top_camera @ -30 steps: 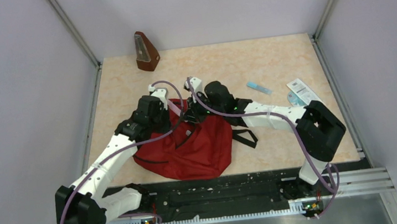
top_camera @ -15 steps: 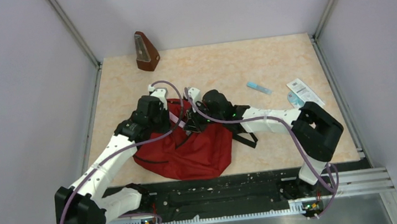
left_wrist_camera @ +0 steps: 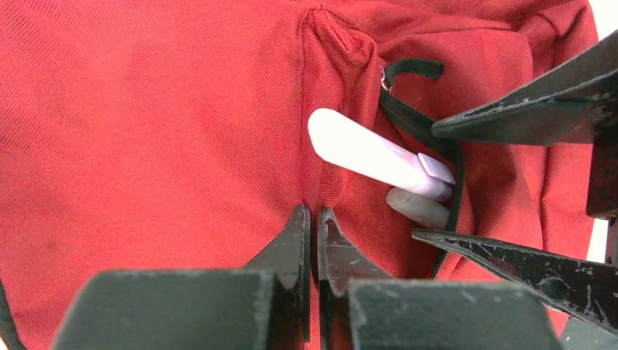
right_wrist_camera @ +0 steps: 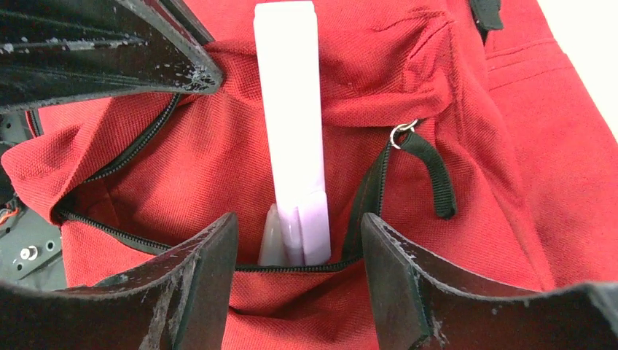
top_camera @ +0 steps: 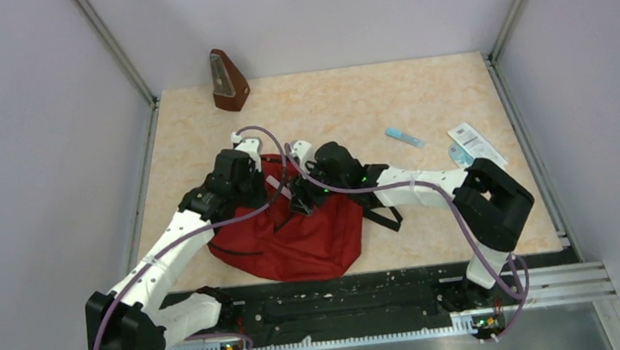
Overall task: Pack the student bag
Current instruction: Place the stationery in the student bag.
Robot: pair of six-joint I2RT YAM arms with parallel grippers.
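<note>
The student bag [top_camera: 296,242] lies flat, right under both wrists. The left gripper [left_wrist_camera: 313,217] is pinched tight on a fold of its red cloth. The right gripper [right_wrist_camera: 297,222] is spread wide at the zip opening [right_wrist_camera: 146,208], straddling a lilac stick [right_wrist_camera: 288,109]. The stick's long axis runs straight ahead from between those jaws, its near end tucked inside, so it looks like the right arm's job.

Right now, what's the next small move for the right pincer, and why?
Probably nudge the pale stick deeper into the student bag. The right pincer is open astride it, and most of it juts out of the pocket mouth. The left pincer is shut on fabric beside the opening, so the mouth looks held open.
</note>
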